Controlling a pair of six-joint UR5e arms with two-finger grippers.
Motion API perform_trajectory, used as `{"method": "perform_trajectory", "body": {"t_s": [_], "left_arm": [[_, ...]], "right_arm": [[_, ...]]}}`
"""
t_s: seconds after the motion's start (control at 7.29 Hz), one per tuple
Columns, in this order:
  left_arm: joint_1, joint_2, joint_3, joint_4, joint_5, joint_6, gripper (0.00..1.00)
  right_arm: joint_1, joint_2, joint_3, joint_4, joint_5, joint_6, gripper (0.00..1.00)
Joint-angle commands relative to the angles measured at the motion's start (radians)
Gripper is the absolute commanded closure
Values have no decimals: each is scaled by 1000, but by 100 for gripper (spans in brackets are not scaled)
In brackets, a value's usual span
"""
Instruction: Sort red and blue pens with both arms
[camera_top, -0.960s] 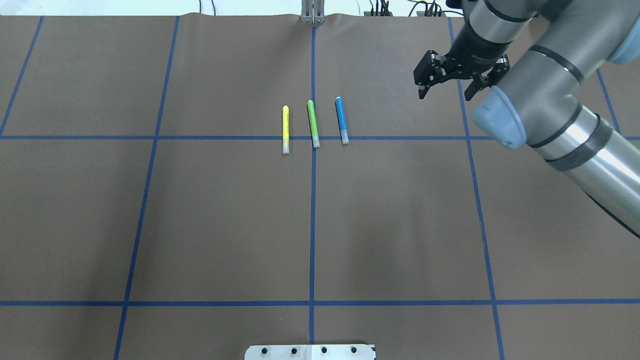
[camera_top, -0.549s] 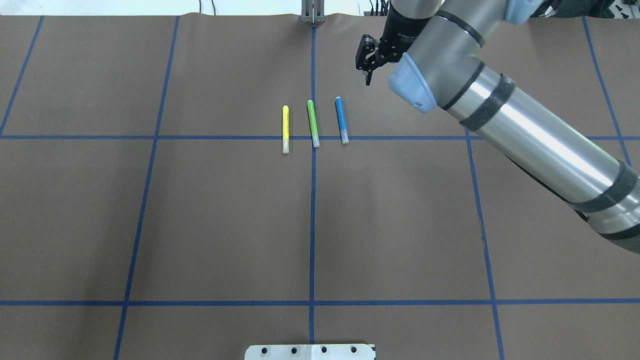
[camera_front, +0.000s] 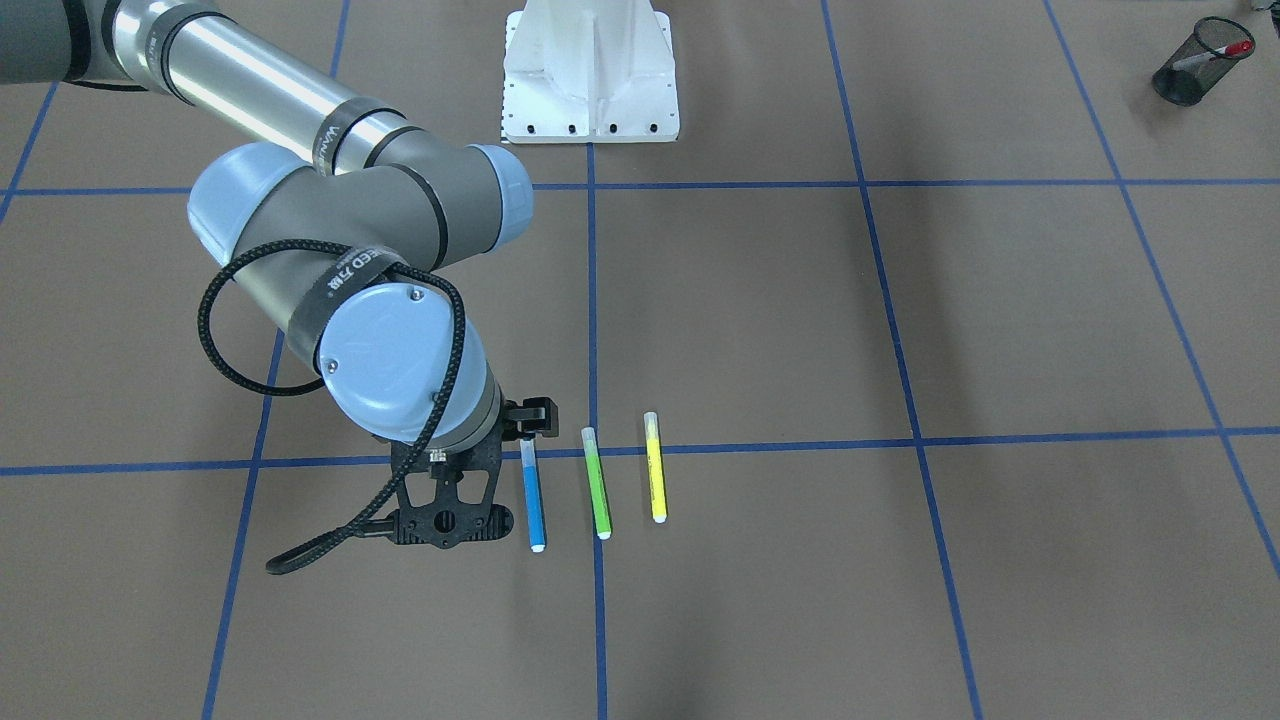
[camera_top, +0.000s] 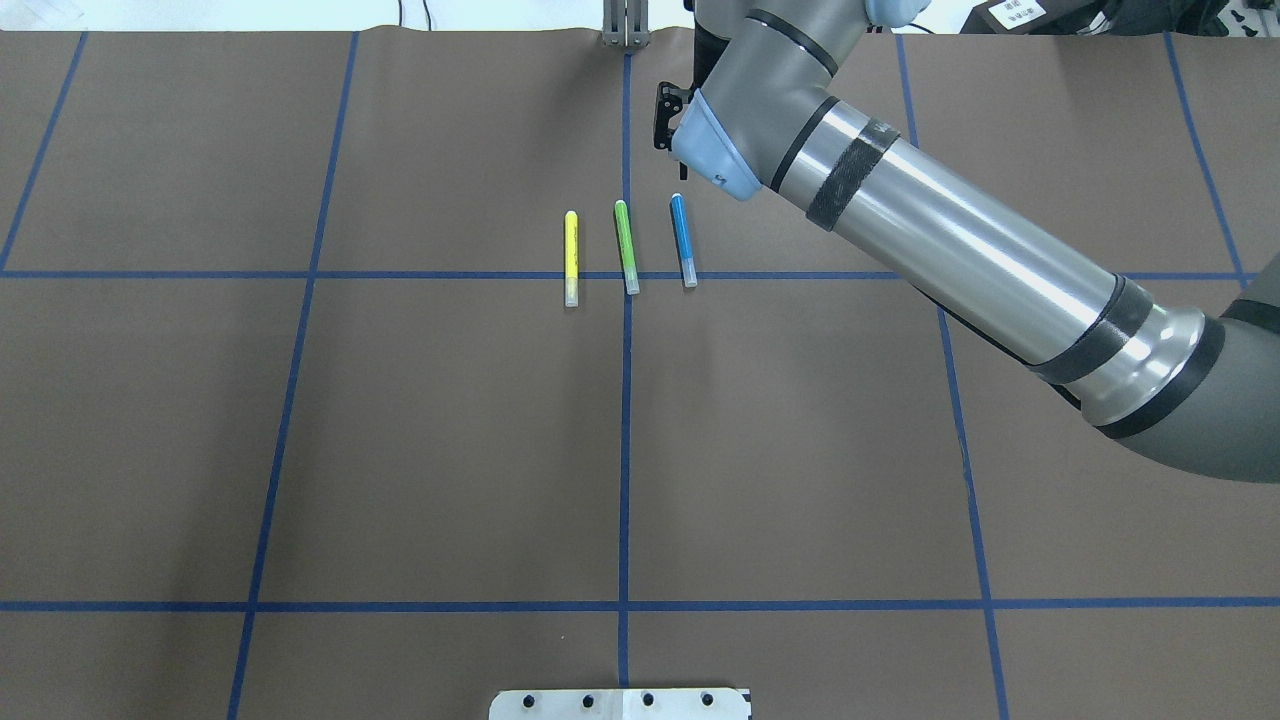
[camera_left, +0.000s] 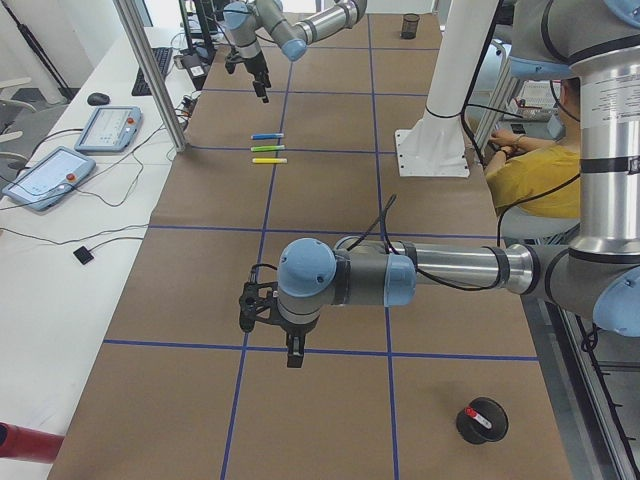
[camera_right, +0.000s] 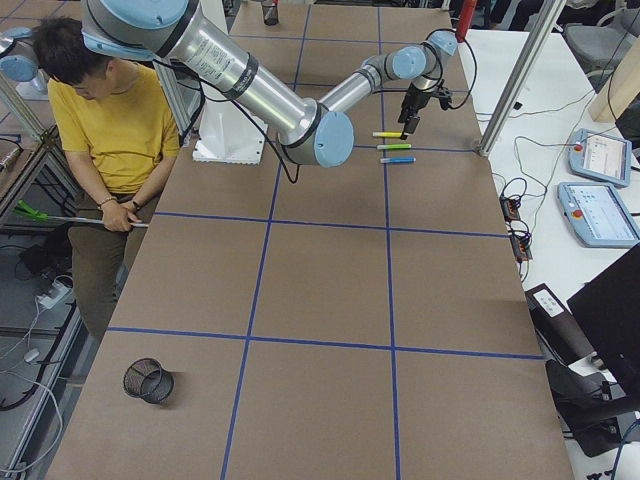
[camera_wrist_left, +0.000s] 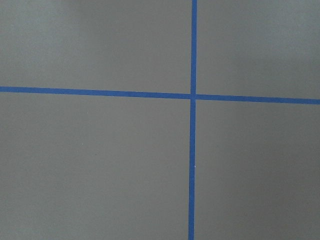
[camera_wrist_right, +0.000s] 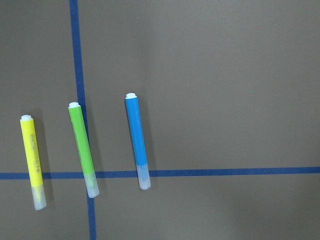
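Observation:
The blue pen (camera_top: 682, 238) (camera_front: 533, 500) (camera_wrist_right: 136, 137) lies on the brown table beside a green and a yellow marker. The red pen (camera_front: 1225, 50) stands in a black mesh cup (camera_front: 1190, 75) on the left-arm side. My right gripper (camera_front: 445, 525) (camera_top: 668, 115) hangs above the table just past the blue pen's far end. Its linkage is spread open and it holds nothing. In the overhead view the wrist hides most of it. My left gripper (camera_left: 270, 320) hovers over a tape crossing, seen only from the left side, open and holding nothing.
Green marker (camera_top: 626, 245) and yellow marker (camera_top: 571, 255) lie parallel to the blue pen. A white pedestal base (camera_front: 590, 70) stands at the robot's side. A second cup (camera_left: 410, 25) sits at the table's far end. A person in a yellow shirt (camera_right: 100, 120) sits beside the table.
The right arm has swung leftward from the far right of the table, bringing its gripper close to the blue pen's far end. The three markers have not moved.

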Motion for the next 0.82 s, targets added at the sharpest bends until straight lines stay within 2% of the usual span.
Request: {"method": "perform_trajectory", "body": {"t_s": [0.0, 0.14, 0.41, 0.69], "left_arm": [[0, 1, 0, 0, 0, 1, 0], [0, 1, 0, 0, 0, 1, 0], [0, 2, 0, 0, 0, 2, 0], [2, 2, 2, 0, 0, 2, 1]], "right_arm": [[-51, 41, -122, 44, 4, -30, 0], [-67, 48, -182, 126, 9, -15, 0], [-76, 56, -234, 170, 7, 5, 0], [-105, 53, -297, 329, -25, 112, 2]]}}
